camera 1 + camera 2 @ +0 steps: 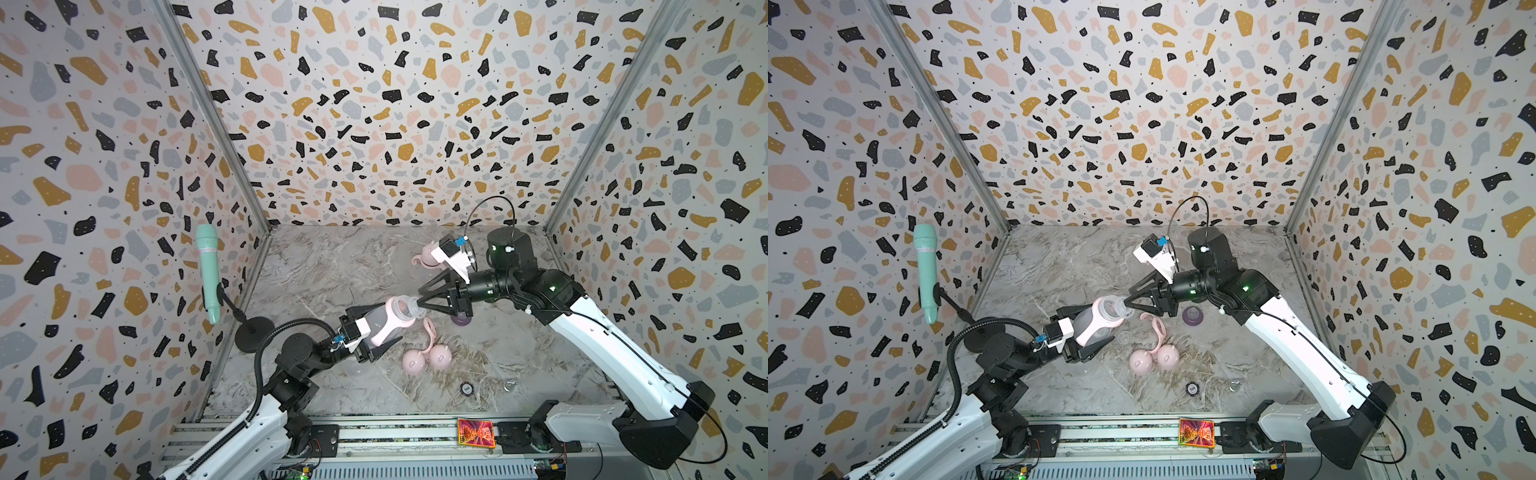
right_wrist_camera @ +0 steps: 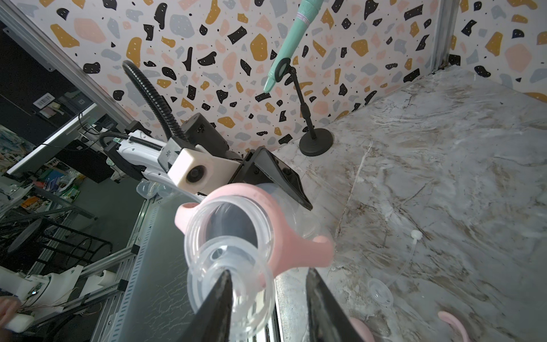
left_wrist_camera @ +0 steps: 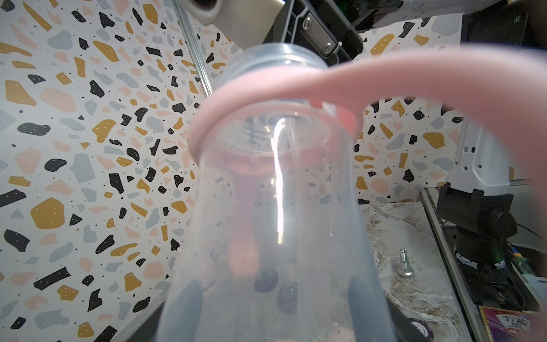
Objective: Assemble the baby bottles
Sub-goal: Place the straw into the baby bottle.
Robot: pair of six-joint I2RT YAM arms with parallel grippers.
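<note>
My left gripper (image 1: pixel 384 328) is shut on a clear baby bottle (image 1: pixel 399 311) that wears a pink two-handled ring (image 2: pixel 293 245). The bottle is lifted off the table and tilted, its open mouth toward the right arm. My right gripper (image 2: pixel 268 272) is at that mouth with its jaws apart. A clear teat (image 2: pixel 251 281) leans on one finger at the rim, and the other finger stands clear of it. Through the bottle wall (image 3: pixel 275 207) both left fingers (image 3: pixel 189 302) show dimly. A purple collar (image 1: pixel 1192 314) lies on the table under the right arm.
Two pink dome caps (image 1: pixel 413 362) and a loose pink ring (image 1: pixel 432 332) lie below the bottle. Another pink-capped bottle (image 1: pixel 424 255) stands at the back. A mint-green microphone (image 1: pixel 209 272) stands on its stand at the left wall. A chip (image 1: pixel 467 388) and a small metal piece (image 1: pixel 508 385) lie near the front.
</note>
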